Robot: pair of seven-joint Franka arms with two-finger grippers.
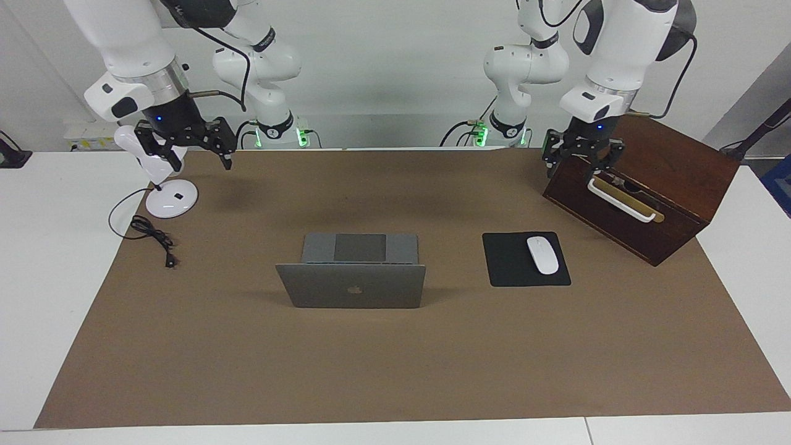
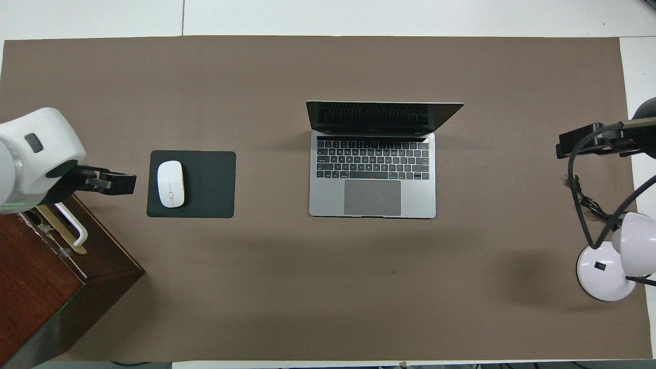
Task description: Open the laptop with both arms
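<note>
The silver-grey laptop (image 1: 352, 287) stands open in the middle of the brown mat, its lid upright with the apple logo facing away from the robots. In the overhead view the laptop (image 2: 372, 197) shows its dark keyboard and grey trackpad. My right gripper (image 1: 201, 162) is open and empty, up in the air beside the white lamp at the right arm's end; it also shows in the overhead view (image 2: 571, 145). My left gripper (image 1: 576, 170) is open and empty, over the wooden box's edge, and shows in the overhead view (image 2: 117, 183). Both are well apart from the laptop.
A black mouse pad (image 1: 510, 272) with a white mouse (image 1: 542, 254) lies beside the laptop toward the left arm's end. A dark wooden box (image 1: 655, 185) with a white handle stands at that end. A white desk lamp (image 1: 171, 199) and its black cable (image 1: 151, 232) are at the right arm's end.
</note>
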